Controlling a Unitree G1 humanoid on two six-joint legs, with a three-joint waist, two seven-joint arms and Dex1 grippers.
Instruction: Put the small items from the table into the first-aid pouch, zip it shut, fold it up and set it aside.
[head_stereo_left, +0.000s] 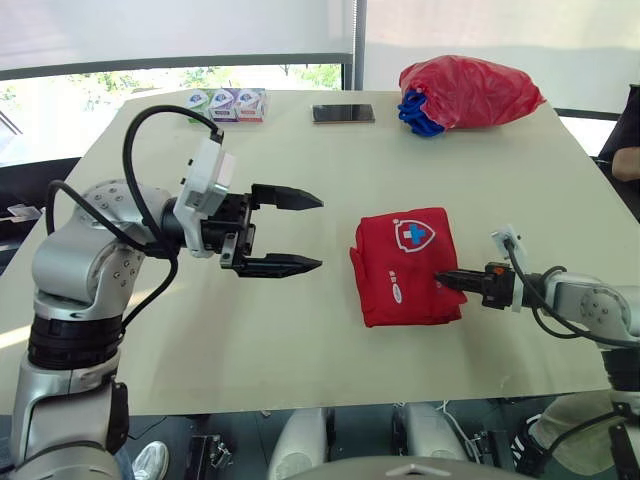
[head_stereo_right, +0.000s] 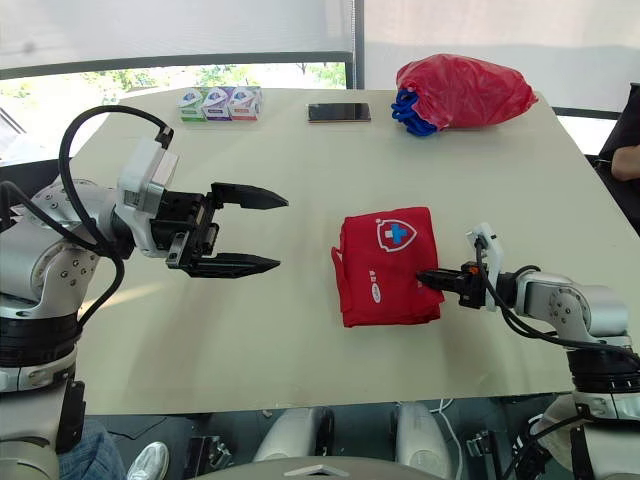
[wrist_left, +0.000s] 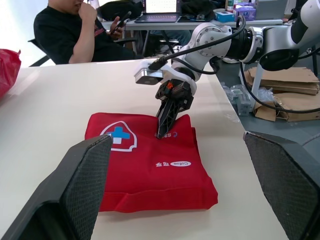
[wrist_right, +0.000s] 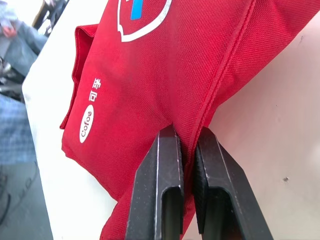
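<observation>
Pouch (head_stereo_left: 405, 265): 1 red fabric first-aid pouch lies flat on the pale table (head_stereo_left: 300, 340), right of the middle and toward the robot's side. It forms a rough square, with layers of cloth stacked along its edges. Its top face carries 1 white shield with a blue cross inside, and 1 small white oval label reading "Cofoe" beside some white lettering. A stitched seam runs along the edge on the robot's right.

The right gripper (head_stereo_left: 441, 279) lies low over the table at that seamed edge, its 2 black fingers (wrist_right: 165, 165) pinched together on a fold of the red cloth.

The left gripper (head_stereo_left: 320, 233) hangs above the table to the left of the pouch, well apart from it. Its 2 fingers are spread wide, tips pointing toward the pouch, with nothing between them.

Along the far edge of the table, 3 small boxes (head_stereo_left: 228, 104) stand side by side on the left. 1 dark phone (head_stereo_left: 343, 114) lies flat near the middle. 1 crumpled red plastic bag (head_stereo_left: 470, 92) sits on the right, with something blue (head_stereo_left: 415, 112) at its mouth.

In the left wrist view, 1 person in black (wrist_left: 75, 30) sits beyond the table, and 1 open laptop (wrist_left: 160, 10) rests on a desk behind.
</observation>
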